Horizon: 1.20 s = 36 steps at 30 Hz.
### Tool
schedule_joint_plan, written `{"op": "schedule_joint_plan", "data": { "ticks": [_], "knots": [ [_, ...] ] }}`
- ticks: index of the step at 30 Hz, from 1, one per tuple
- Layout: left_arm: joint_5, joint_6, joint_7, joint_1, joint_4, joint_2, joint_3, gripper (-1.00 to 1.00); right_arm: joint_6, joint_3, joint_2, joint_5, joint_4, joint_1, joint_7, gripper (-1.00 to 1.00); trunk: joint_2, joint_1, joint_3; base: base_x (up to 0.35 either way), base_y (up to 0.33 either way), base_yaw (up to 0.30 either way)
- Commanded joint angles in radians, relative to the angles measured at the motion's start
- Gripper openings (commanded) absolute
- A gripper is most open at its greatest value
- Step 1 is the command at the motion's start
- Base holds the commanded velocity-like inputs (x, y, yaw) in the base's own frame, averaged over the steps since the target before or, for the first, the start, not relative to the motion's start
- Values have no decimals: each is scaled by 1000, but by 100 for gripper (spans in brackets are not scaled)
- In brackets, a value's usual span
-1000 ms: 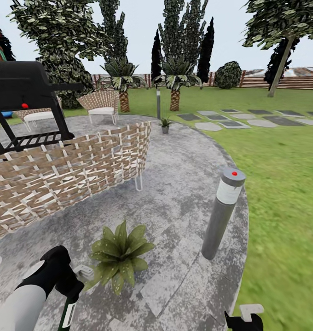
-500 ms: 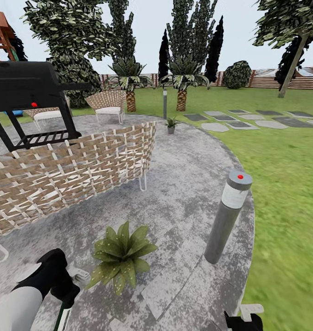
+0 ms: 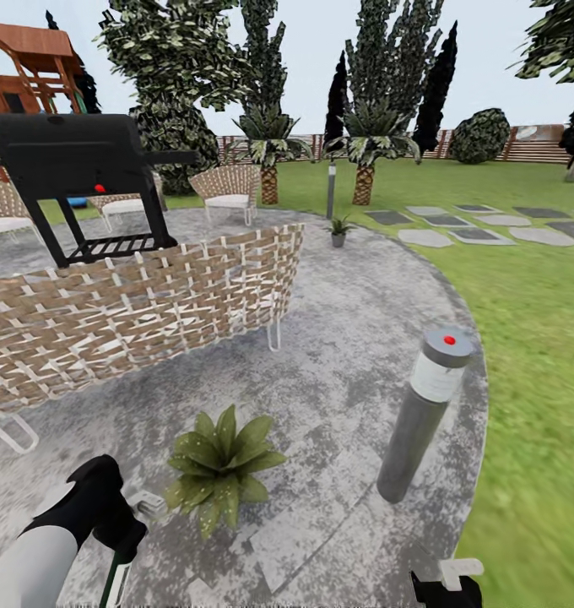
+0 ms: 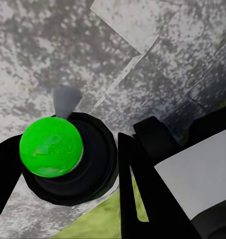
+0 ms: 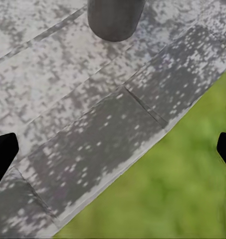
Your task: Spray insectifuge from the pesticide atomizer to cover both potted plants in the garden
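Note:
In the head view my left gripper [image 3: 122, 530] is low at the left, shut on the pesticide atomizer [image 3: 118, 578], a dark green bottle with a white label and a white trigger head [image 3: 148, 504]. In the left wrist view the atomizer [image 4: 52, 147] shows end-on as a bright green round cap in a black ring, between my left gripper's [image 4: 68, 172] black fingers [image 4: 140, 194]. One potted plant [image 3: 223, 469] stands on the stone patio just right of the trigger head. The other potted plant [image 3: 339, 229] is far off at the patio's back edge. My right gripper [image 3: 446, 583] is open over the patio rim, its tips [image 5: 3, 152] wide apart.
A grey bollard post [image 3: 426, 414] stands right of the near plant, its base [image 5: 115, 17] in the right wrist view. A wicker chair [image 3: 135, 312] and a black grill [image 3: 76, 169] stand at left. Lawn [image 3: 532, 338] lies right, with palms, fence and playhouse [image 3: 29, 67] behind.
The whole head picture has shifted right, so the camera has turned left and the playhouse has come into view. Both arms keep their place in the picture, the atomizer still held.

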Motion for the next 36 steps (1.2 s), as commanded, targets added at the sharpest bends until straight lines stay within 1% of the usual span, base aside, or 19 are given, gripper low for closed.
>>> {"op": "schedule_joint_plan", "data": {
  "ticks": [1, 11, 14, 18, 21, 23, 24, 25, 27, 28, 29, 30, 31, 32, 34, 36],
  "knots": [
    [-9, 8, -10, -1, -2, -1, 5, -100, -2, 9, 0, -8, 0, 0, -2, 100, 0, 0, -1, -123, -271, 61],
    [-6, 9, -11, -2, -3, -2, 12, -100, -2, 9, -3, -8, 2, 0, -2, 100, 0, 0, -1, -110, -269, 6],
    [-5, 9, -13, -2, -3, -2, 14, -100, -2, 9, -2, -8, 0, 0, -2, 100, 0, 0, -1, 104, -261, 0],
    [-3, 12, -26, -5, -5, -2, 14, -100, -2, 9, -2, -8, 0, 0, -2, 100, 0, 0, -1, 252, -166, 0],
    [-10, 11, -110, -14, -9, -1, 3, -100, -2, 9, -2, -8, 0, 0, -2, 100, 0, 0, -1, 243, -83, 0],
    [-14, 9, -155, -18, -10, 2, 0, -100, -2, 8, -2, -8, 0, 0, -2, 100, 0, 0, -1, 74, -24, 0],
    [-15, 7, -183, -27, -11, 7, -7, -100, -2, 7, -2, -8, 0, 0, -2, 100, 0, 0, -1, 20, -7, 0],
    [-21, 5, -210, -48, -11, 10, -18, -100, -2, 8, -2, -8, 0, 0, -2, 100, 0, 0, -1, 10, -3, 0],
    [-55, 2, -292, -98, -10, 17, -56, -100, -2, 8, -2, -8, 0, 0, -2, 100, 0, 0, -1, 4, -1, 0],
    [-88, 1, -347, -120, -10, 19, -81, -100, -2, 8, -2, -8, 0, 0, -2, 100, 0, 0, -1, 2, -1, 0],
    [-152, -1, -349, -150, -10, 21, -119, -100, -2, 9, -2, -8, 0, 0, -2, 100, 0, 0, -1, 1, 0, 0],
    [-192, -3, -349, -168, -9, 21, -138, -100, -2, 9, -2, -8, 0, 0, -2, 100, 0, 0, -1, 0, 0, 0],
    [-239, -5, -349, -194, -4, 20, -154, -100, -2, 9, -2, -8, 0, 0, -2, 100, 0, 0, -1, 0, 0, 0],
    [-266, -7, -349, -214, 2, 20, -164, -100, -2, 9, -2, -8, 0, 0, -2, 100, 0, 0, -1, 0, 0, 0],
    [-292, -21, -349, -244, 9, 19, -173, -100, -2, 9, -2, -8, 0, 0, -2, 100, 0, 0, -1, 0, 0, 0],
    [-298, -27, -349, -273, 33, 15, -175, -100, -2, 9, -2, -8, 0, 0, -2, 100, 0, 0, -1, 0, 0, 0]
  ]
}}
